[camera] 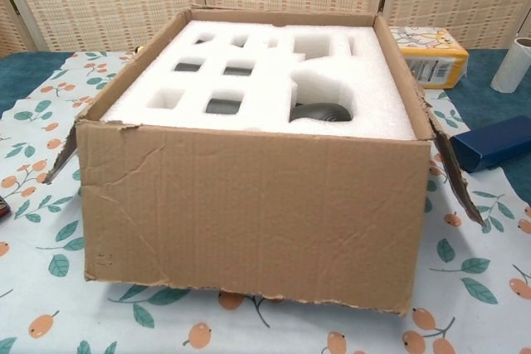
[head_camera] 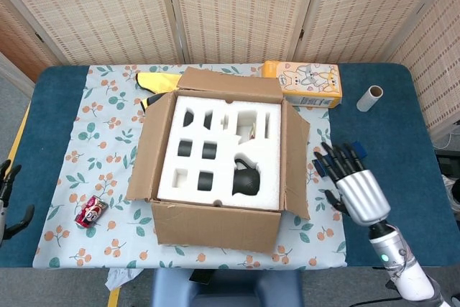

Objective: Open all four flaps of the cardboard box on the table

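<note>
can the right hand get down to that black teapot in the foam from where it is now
Probably yes. The right hand hovers open beside the box, the flaps are folded out, and the teapot sits uncovered in the foam insert on that hand's side.

A floral cloth (head_camera: pixel 100 141) covers the middle of the blue table (head_camera: pixel 402 149). On the cloth lies a red can (head_camera: pixel 91 211). A yellow carton (head_camera: pixel 305 82), a paper tube (head_camera: pixel 370 98) and a blue box (camera: pixel 491 143) lie further right.
</note>
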